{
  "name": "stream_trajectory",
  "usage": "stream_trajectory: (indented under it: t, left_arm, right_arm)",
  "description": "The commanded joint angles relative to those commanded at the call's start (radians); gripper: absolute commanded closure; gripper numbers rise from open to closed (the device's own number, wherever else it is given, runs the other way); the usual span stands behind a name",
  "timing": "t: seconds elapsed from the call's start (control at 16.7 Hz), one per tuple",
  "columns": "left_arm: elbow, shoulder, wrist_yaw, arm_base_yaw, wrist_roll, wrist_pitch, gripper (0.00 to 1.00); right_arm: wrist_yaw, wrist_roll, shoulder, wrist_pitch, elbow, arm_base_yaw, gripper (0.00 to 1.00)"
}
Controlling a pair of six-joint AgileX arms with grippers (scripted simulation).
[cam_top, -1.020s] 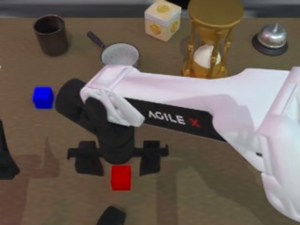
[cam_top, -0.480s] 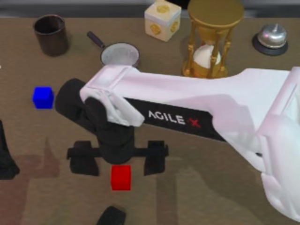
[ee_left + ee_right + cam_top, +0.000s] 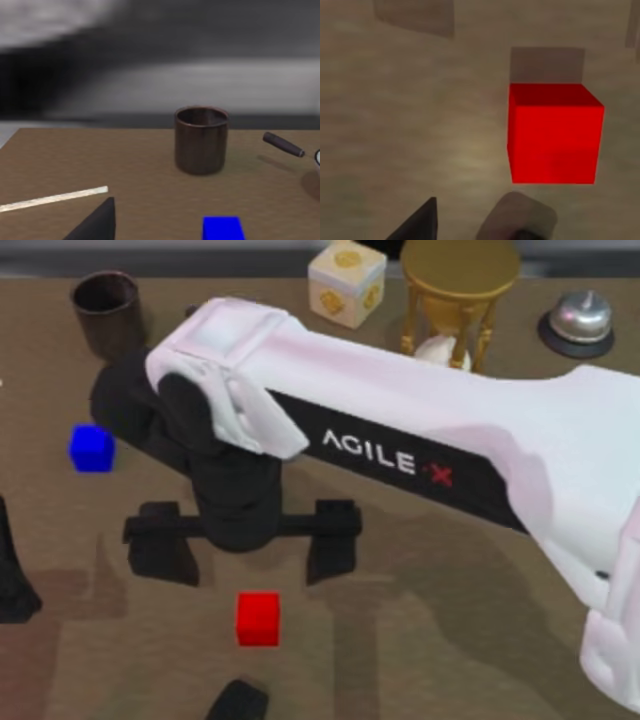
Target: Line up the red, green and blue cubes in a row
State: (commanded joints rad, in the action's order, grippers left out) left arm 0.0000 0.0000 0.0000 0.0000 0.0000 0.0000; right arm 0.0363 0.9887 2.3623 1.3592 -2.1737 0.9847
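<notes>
A: At the near edge of the tabletop (image 3: 420,640), what is that dark shape?

B: I can't tell; it is cut off. Just beyond it sits the red cube (image 3: 258,619), alone on the bare surface, touching nothing. It looks set down as one place in the row.

A: And the right gripper (image 3: 243,548)?

B: It hangs just past the red cube, fingers spread wide and empty. In the right wrist view the cube stands free, nothing around it. My guess is the arm is done with that one, which is why the fingers are apart.

A: Where is the left gripper?

B: Only a dark bit shows at the left edge of the top view, so the arm seems parked there. I cannot tell how its fingers stand.

A: The other cubes?

B: The blue cube (image 3: 92,449) lies farther back and to the left, well apart from the red. It is not in line, so it probably goes next. The green cube I cannot see; the white arm may hide it.

A: And at the far side?

B: A dark cup (image 3: 106,313), a cream cube with gold marks (image 3: 346,282), an hourglass (image 3: 458,300) and a bell (image 3: 581,320).
</notes>
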Motion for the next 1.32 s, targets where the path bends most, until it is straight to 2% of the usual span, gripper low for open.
stream_trajectory:
  t: [0.36, 0.6, 0.78, 1.02, 1.32]
  left_arm:
    - [0.008, 0.008, 0.000, -0.002, 0.003, -0.006, 0.00]
    - [0.135, 0.136, 0.001, -0.037, 0.044, -0.091, 0.00]
    - [0.323, 0.334, 0.004, -0.086, 0.100, -0.209, 0.00]
    - [0.641, 0.711, 0.007, -0.167, 0.196, -0.414, 0.00]
    - [1.062, 1.267, 0.005, -0.273, 0.326, -0.703, 0.00]
  right_arm:
    - [0.004, -0.007, -0.009, 0.000, 0.003, -0.010, 0.00]
    - [0.045, -0.083, -0.152, -0.079, 0.127, -0.072, 0.00]
    - [0.088, -0.181, -0.370, -0.188, 0.304, -0.159, 0.00]
    - [0.134, -0.350, -0.781, -0.382, 0.645, -0.319, 0.00]
    - [0.146, -0.593, -1.373, -0.670, 1.184, -0.553, 0.00]
